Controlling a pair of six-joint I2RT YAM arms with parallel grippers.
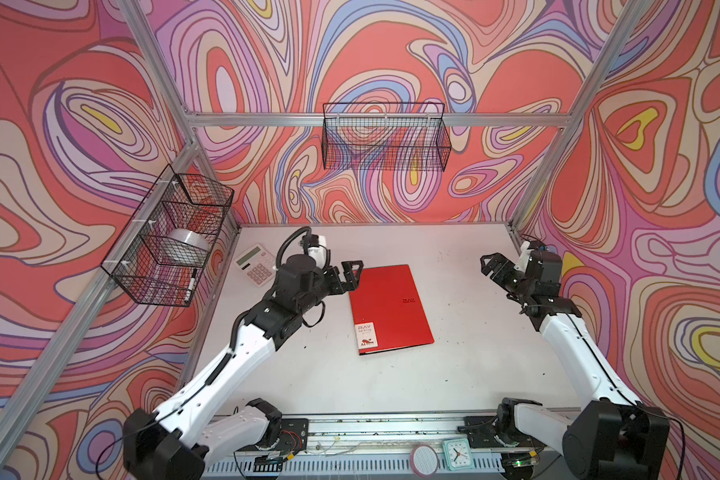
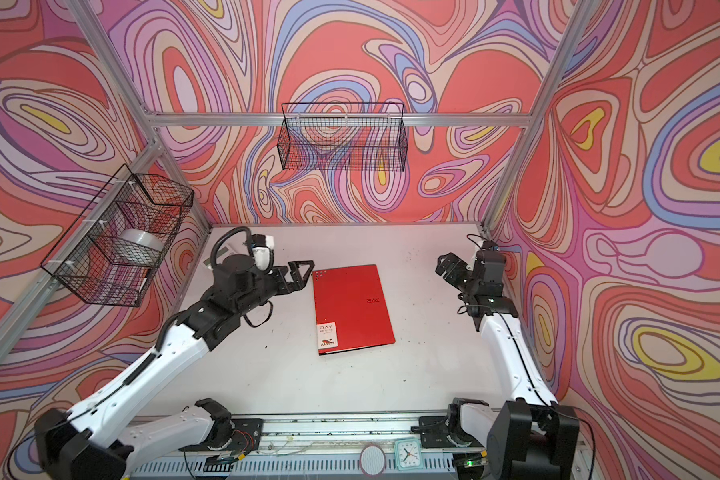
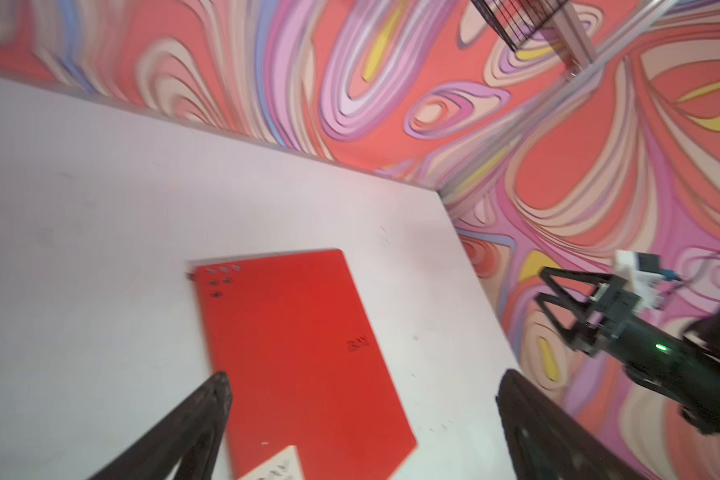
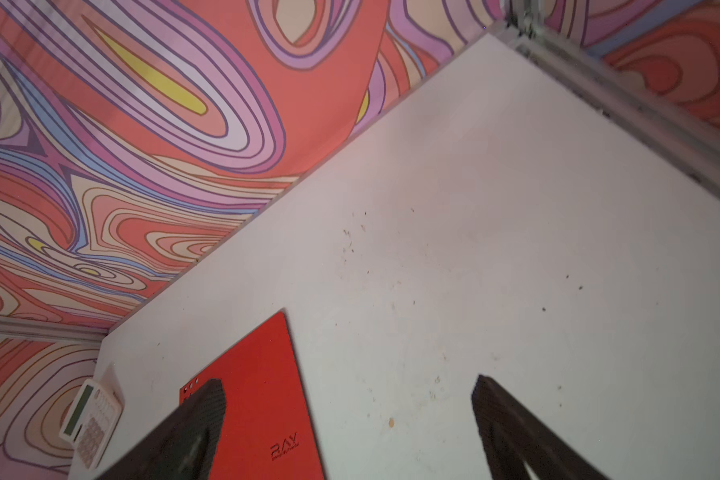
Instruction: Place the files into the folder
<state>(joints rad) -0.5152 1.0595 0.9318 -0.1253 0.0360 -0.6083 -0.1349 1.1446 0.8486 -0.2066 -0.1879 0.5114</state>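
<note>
The red folder point(image 1: 391, 309) point(image 2: 352, 309) lies shut and flat in the middle of the white table, "RAY" lettering up and its white-pink label at the near left corner. No files show in any view. My left gripper point(image 1: 353, 274) point(image 2: 303, 272) hovers open by the folder's far left corner; in the left wrist view the folder point(image 3: 300, 353) lies under the wide gap of that gripper point(image 3: 362, 382). My right gripper point(image 1: 486, 266) point(image 2: 440, 264) stands open and empty to the folder's right, well apart from it. The right wrist view has the folder point(image 4: 262, 415) beside one finger of the right gripper point(image 4: 348, 384).
A white-and-pink calculator point(image 1: 255, 264) point(image 4: 90, 419) lies at the table's far left, behind my left arm. A wire basket point(image 1: 171, 237) on the left wall holds a tape roll point(image 1: 190, 245) and a marker. Another wire basket point(image 1: 385, 137) hangs on the back rail. A small clock point(image 1: 457, 454) sits on the front rail.
</note>
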